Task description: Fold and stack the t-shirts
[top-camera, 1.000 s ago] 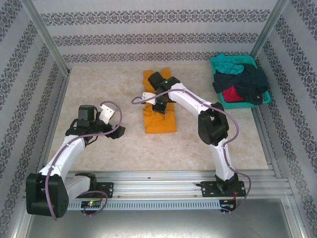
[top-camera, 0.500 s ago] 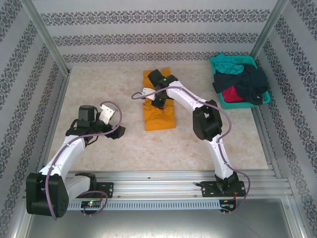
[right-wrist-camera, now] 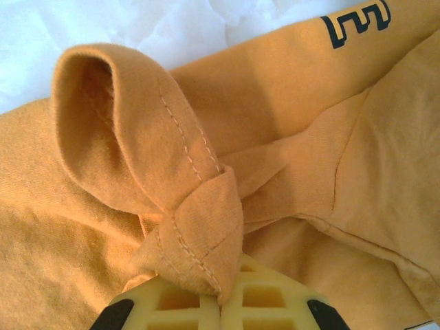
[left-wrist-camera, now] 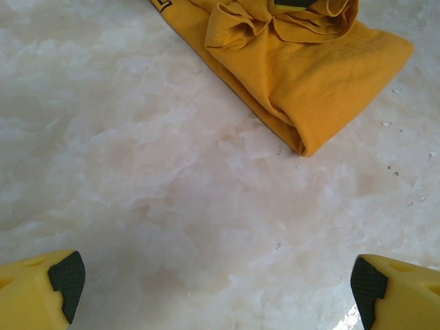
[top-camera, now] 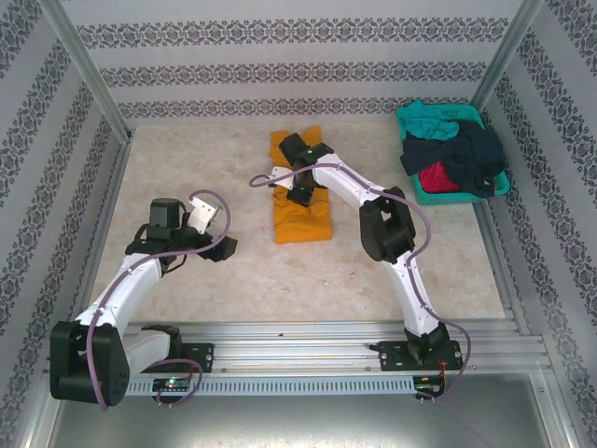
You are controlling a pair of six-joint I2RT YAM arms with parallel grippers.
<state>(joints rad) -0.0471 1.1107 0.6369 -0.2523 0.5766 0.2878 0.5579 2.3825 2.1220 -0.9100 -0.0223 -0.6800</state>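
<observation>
An orange-yellow t-shirt lies partly folded at the back middle of the table. My right gripper is over its middle and shut on a hemmed fold of the cloth, which bunches up from the jaws in the right wrist view. Dark printed letters show on the shirt further off. My left gripper hovers open over bare table to the left of the shirt. Its yellow fingertips stand wide apart, and the shirt's folded corner lies ahead of them. More t-shirts, teal, dark navy and red, are heaped at the back right.
A teal plastic basket at the back right corner holds the heaped shirts. Patterned walls with metal posts close in the marbled table on three sides. A metal rail runs along the near edge.
My right gripper has drawn the orange shirt's cloth a little toward the back, so the shirt's near edge sits further from me. The left arm has stayed still.
</observation>
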